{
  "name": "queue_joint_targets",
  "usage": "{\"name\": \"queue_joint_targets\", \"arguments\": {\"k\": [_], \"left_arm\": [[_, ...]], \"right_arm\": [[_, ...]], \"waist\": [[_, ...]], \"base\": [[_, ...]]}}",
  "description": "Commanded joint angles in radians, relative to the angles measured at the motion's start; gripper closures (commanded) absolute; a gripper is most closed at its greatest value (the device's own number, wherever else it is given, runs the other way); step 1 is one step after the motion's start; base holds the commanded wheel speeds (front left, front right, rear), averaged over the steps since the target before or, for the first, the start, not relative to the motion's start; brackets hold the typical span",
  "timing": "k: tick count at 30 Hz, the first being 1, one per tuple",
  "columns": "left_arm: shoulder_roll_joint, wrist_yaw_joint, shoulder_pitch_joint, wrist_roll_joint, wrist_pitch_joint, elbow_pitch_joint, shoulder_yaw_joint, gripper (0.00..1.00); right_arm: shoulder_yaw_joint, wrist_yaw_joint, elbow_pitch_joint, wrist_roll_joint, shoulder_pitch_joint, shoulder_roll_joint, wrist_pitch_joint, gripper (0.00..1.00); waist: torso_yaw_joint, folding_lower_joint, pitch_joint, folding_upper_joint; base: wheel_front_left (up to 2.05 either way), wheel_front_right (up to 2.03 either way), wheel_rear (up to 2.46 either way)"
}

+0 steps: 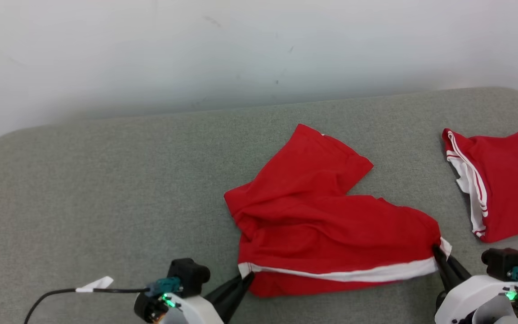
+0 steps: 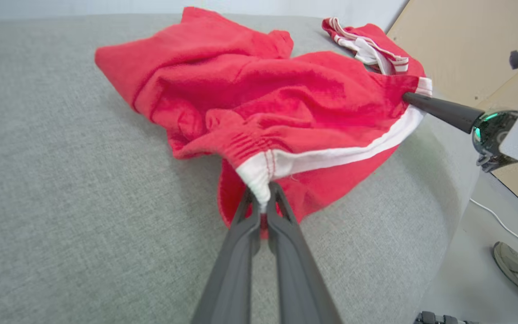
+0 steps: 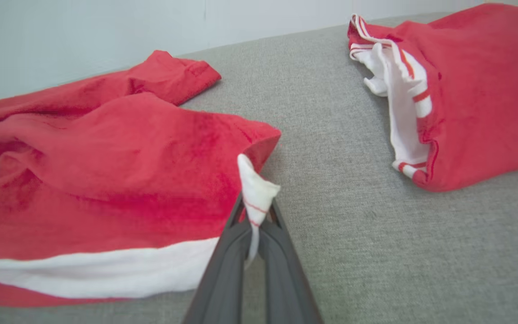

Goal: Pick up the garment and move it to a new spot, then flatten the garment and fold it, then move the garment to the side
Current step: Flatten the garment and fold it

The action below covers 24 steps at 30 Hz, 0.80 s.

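Note:
A pair of red shorts (image 1: 326, 220) with a white waistband lies crumpled on the grey table (image 1: 106, 202), legs pointing away from me. My left gripper (image 1: 246, 278) is shut on the waistband's left end; in the left wrist view that gripper (image 2: 263, 200) pinches the white band of the shorts (image 2: 250, 90). My right gripper (image 1: 437, 251) is shut on the waistband's right end, and its wrist view shows the gripper (image 3: 255, 209) clamping a white corner of the shorts (image 3: 106, 171). The band runs stretched between both grippers.
A second red garment (image 1: 506, 184) with white striped trim lies at the table's right edge, also the second garment (image 3: 466, 90) in the right wrist view. A cable with a white tag (image 1: 95, 284) trails at lower left. A person's shoe (image 2: 517, 270) stands on the floor beyond the table.

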Motion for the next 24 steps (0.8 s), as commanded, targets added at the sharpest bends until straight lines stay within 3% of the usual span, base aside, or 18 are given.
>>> {"name": "queue_joint_targets", "arguments": {"k": [1, 7, 14, 18, 24], "left_arm": [[0.006, 0.006, -0.011, -0.002, -0.025, -0.01, 0.016, 1.0], [0.058, 0.014, -0.087, 0.037, -0.045, -0.038, 0.052, 1.0], [0.118, 0.008, -0.324, 0.029, 0.012, -0.027, 0.11, 1.0], [0.134, -0.001, -0.499, -0.019, 0.036, 0.063, 0.13, 1.0], [0.154, -0.001, -0.771, -0.147, 0.071, 0.213, 0.081, 1.0]], "right_arm": [[0.003, 0.0, -0.026, 0.03, -0.015, -0.007, -0.013, 1.0], [0.021, 0.0, -0.131, 0.137, -0.066, -0.015, 0.016, 1.0], [0.036, 0.0, -0.215, 0.203, -0.266, -0.033, 0.096, 1.0], [0.049, 0.0, -0.177, 0.206, -0.444, -0.026, 0.129, 1.0], [0.023, 0.0, -0.039, 0.18, -0.736, -0.004, 0.084, 1.0]], "waist": [[0.0, 0.0, -0.008, -0.0001], [0.006, 0.0, 0.004, -0.0001], [0.02, 0.0, 0.105, -0.0001], [0.014, 0.0, 0.184, -0.0001], [0.012, 0.0, 0.285, -0.0001]], "base": [[0.0, 0.0, 0.0], [0.0, 0.0, 0.0], [0.0, 0.0, 0.0], [0.0, 0.0, 0.0], [0.0, 0.0, 0.0]]}}
